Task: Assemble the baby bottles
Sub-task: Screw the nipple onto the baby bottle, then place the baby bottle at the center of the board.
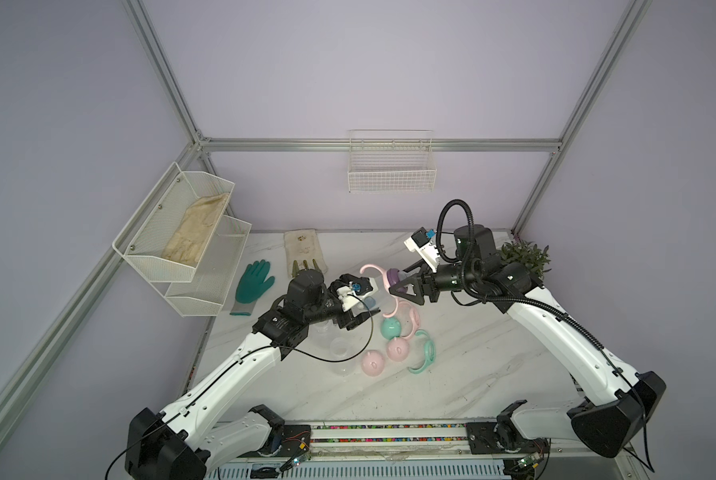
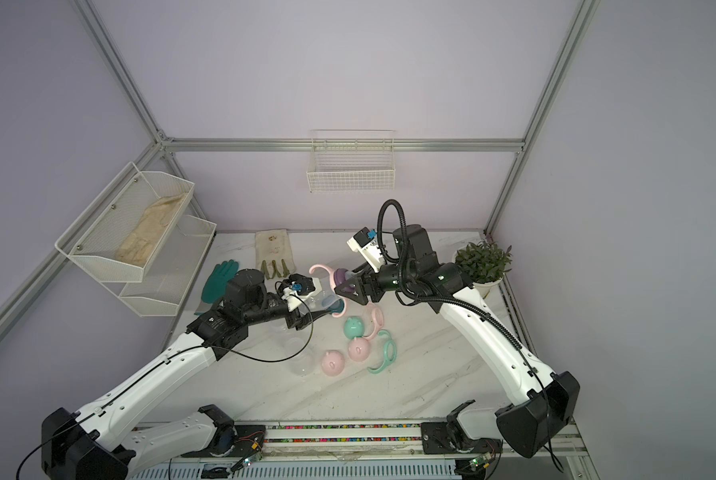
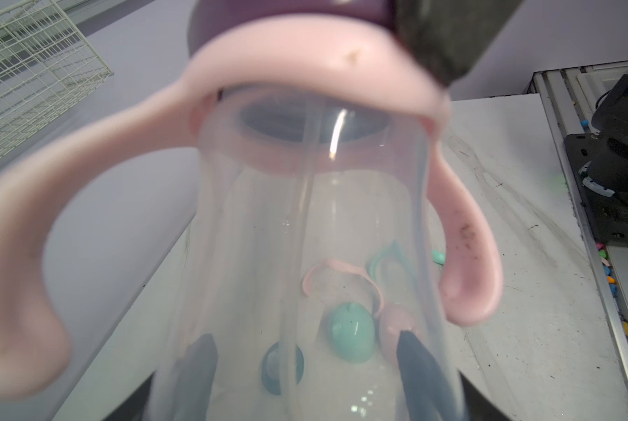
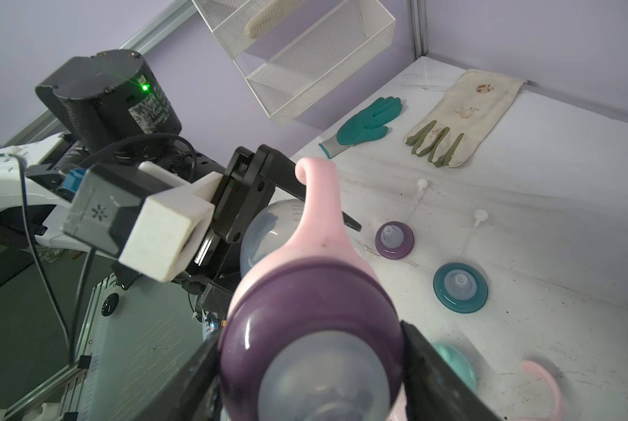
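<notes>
Marble bench [image 1: 472, 374], over back half | left gripper [image 3: 305, 357] clamped clear bottle [image 3: 305, 218] | right gripper [image 4: 310, 368] gripped purple collar [image 4: 305, 291] atop that bottle

Left claw [image 3: 305, 350], right claw [image 4: 312, 364]: both clamped.
</notes>
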